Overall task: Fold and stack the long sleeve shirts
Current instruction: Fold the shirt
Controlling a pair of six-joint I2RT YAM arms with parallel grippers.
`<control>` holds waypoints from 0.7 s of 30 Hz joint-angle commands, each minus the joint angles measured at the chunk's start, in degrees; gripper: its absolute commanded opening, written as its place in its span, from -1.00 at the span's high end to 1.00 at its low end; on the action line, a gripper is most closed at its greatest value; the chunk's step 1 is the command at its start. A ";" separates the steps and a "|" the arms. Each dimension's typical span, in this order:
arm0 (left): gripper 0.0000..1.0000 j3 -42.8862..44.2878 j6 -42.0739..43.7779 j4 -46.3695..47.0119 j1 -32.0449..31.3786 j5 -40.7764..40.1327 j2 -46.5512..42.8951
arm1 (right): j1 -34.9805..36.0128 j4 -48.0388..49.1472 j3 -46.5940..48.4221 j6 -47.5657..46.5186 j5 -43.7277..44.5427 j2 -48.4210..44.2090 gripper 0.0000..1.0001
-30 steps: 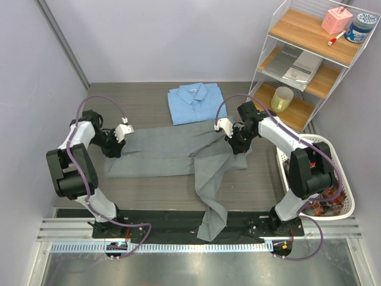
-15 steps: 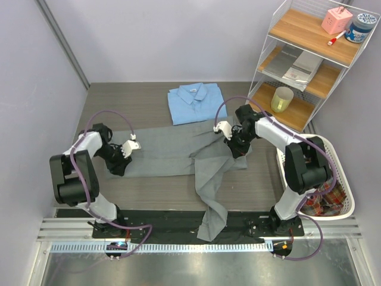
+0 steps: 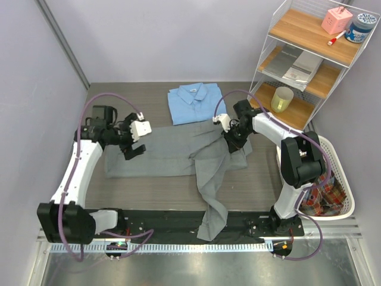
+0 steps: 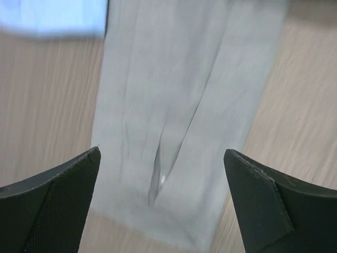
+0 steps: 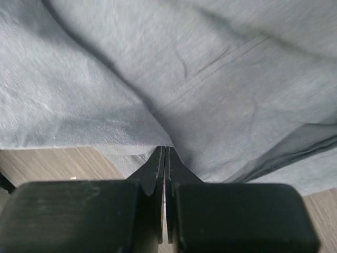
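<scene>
- The grey shirt [image 3: 172, 155] lies spread out in the middle of the bench [image 3: 131, 95]. It is not folded yet.
- Its body lies mostly flat, going from left to right. The right part is bunched up and wrinkly.
- One long sleeve [image 3: 211, 214] runs down toward the robot and hangs over the near edge of the bench.
- The blue shirt [image 3: 195, 102] is at the far side of the bench, just behind the grey one. It is folded into a neat square with the collar on top. That part of the job looks done.
- The left gripper [image 3: 132, 146] is wide open and holds nothing. It hangs over the left part of the grey shirt, and its camera looks down at flat grey cloth between the two fingers.
- The right gripper [image 3: 229, 136] is closed tight. Its tips sit right at a fold on the right side of the grey shirt, and the wrinkles run to the tips, so it looks like it pinches the cloth.
- I think the job is about half done. The grey shirt needs its sleeves tucked in and its body folded. Then it has to go on top of the blue shirt to make a stack.
</scene>
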 commanded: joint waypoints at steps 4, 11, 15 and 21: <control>-0.99 1.70 -6.93 1.30 -18.12 0.54 1.86 | 0.13 5.61 -0.19 3.97 -1.21 -4.03 0.94; -0.80 0.38 -17.49 8.63 -18.49 0.26 8.89 | -0.92 9.56 -5.54 3.71 2.94 -6.49 0.98; -0.70 -1.37 -17.14 8.98 -18.40 0.18 10.47 | -1.37 11.76 -7.66 3.45 -0.06 -10.36 0.98; -0.68 -3.58 -16.70 10.48 -18.58 2.72 8.81 | -1.28 13.25 -4.15 5.73 1.34 -4.22 0.98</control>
